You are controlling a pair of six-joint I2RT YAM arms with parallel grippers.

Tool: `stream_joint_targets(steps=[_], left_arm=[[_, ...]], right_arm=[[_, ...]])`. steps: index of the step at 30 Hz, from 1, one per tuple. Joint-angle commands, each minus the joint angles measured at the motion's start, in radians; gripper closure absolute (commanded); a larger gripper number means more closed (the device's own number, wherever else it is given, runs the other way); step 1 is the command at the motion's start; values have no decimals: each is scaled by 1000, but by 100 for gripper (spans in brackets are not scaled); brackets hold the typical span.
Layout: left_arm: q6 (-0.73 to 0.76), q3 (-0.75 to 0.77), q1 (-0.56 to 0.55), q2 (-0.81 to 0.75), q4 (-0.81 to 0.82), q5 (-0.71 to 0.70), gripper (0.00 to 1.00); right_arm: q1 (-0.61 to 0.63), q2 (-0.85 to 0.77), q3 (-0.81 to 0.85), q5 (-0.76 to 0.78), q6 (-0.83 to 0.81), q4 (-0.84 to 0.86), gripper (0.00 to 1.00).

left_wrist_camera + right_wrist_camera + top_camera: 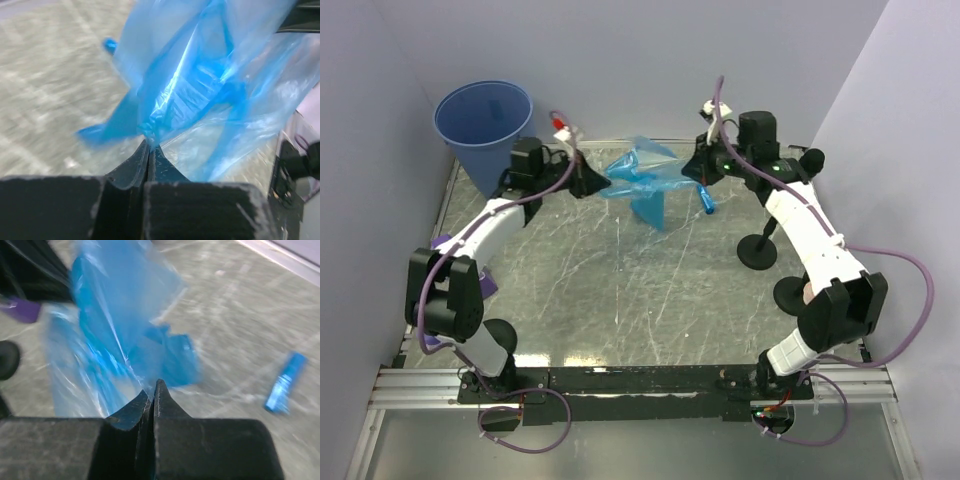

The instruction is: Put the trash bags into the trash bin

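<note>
Left tool (592,183) and right tool (696,172) both clench one crinkled, translucent blue trash bag (642,185) stretched between them over the surface (620,290). One small blue roll (708,203) lies beside the right tool. One trash bin (483,120) stands far-left.

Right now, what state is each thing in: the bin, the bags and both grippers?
trash bin: upright, nothing visible inside.
left gripper: shut on the trash bag.
right gripper: shut on the trash bag.
trash bag: spread open, stretched between both grippers, outside the trash bin.
rolled bag: rolled up, lying on the table.
</note>
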Motion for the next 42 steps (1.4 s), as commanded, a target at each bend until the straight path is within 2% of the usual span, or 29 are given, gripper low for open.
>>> stream_joint_targets(steps=[1,6,11,12,16,19,20,27,33,36,42], left_arm=[[-31,-23,62,-82,18,-11,99],[-58,-40,74,-107,45,-8,99],[-146,-78,73,-98,185,147,99],[-178,-86,73,-95,224,181,99],[-177,-80,54,-96,275,256,99],[-95,-40,41,-99,212,285,99],[-64,-30,38,-102,194,293,99],[83,54,31,-111,42,354,99],[110,80,28,-130,3,380,99],[133,98,28,-138,-41,370,99],[153,86,34,-179,-57,308,99]], right_arm=[[-34,-97,-36,87,-25,5,100],[-39,-137,-71,80,-34,-23,100],[-39,-154,-110,-80,-60,-20,100],[-34,-151,-108,-109,-65,-23,96],[-24,-116,-67,-319,-101,-61,55],[-22,-86,-53,-345,-45,-50,29],[-22,-70,-50,-342,-23,-49,24],[-21,21,3,-362,-83,-66,17],[41,102,57,-387,-197,-112,10],[84,162,109,-433,-212,-126,4],[119,225,148,-428,-187,-126,4]])
